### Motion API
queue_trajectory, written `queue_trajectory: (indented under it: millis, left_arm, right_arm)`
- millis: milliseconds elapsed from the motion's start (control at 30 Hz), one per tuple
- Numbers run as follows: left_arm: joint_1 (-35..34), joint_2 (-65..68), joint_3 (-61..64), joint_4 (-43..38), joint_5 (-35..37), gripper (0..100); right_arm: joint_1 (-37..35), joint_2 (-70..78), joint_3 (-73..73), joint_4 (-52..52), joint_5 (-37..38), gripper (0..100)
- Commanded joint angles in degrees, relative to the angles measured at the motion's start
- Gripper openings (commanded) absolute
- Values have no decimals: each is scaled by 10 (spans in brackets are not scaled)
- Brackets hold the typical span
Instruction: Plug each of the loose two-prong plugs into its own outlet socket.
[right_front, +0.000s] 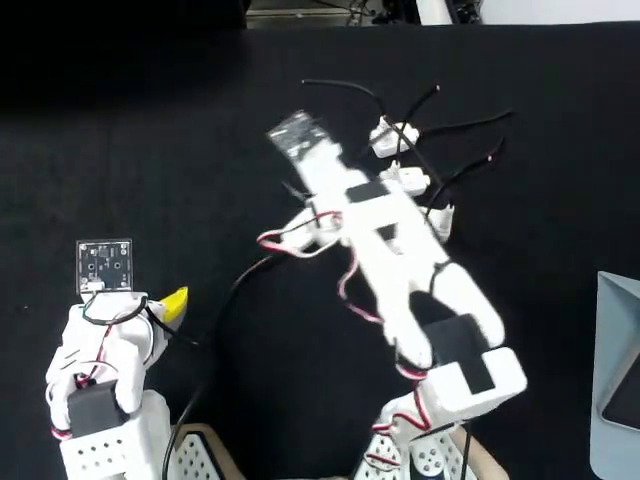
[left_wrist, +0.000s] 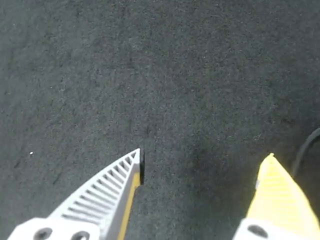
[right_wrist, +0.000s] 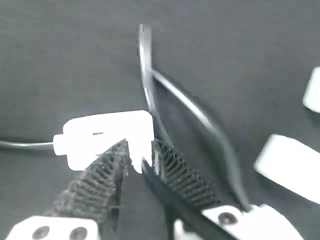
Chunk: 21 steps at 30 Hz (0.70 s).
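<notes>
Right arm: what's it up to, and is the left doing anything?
The right gripper is pinched on a white plug with its cord attached, out among the other white connectors mid-table. The left gripper sits open over bare black cloth near its base, holding nothing.

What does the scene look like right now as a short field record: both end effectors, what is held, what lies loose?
left end effector: open, holding nothing, above bare black mat
right end effector: shut on white plug
held plug's cable: runs off from the end away from the fingers
white connectors: three on black leads, lying on the mat beside the extended arm in the high view
plugged or not: cannot tell for any of them
</notes>
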Motion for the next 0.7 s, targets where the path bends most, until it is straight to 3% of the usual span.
queue_trajectory:
  millis: [0,167,433,667]
  left_arm:
    - [-1,-2,-2,-12,5,364]
    - [0,-3,0,-14,5,365]
    - [0,-3,2,-14,5,365]
    - [1,-3,3,-14,5,365]
  right_arm:
    - [69,-24,-43,25,16,58]
    - [53,-27,-108,172,-31,175]
    - [4,-177,-124,298,-36,57]
    - [-5,-401,25,310,-36,13]
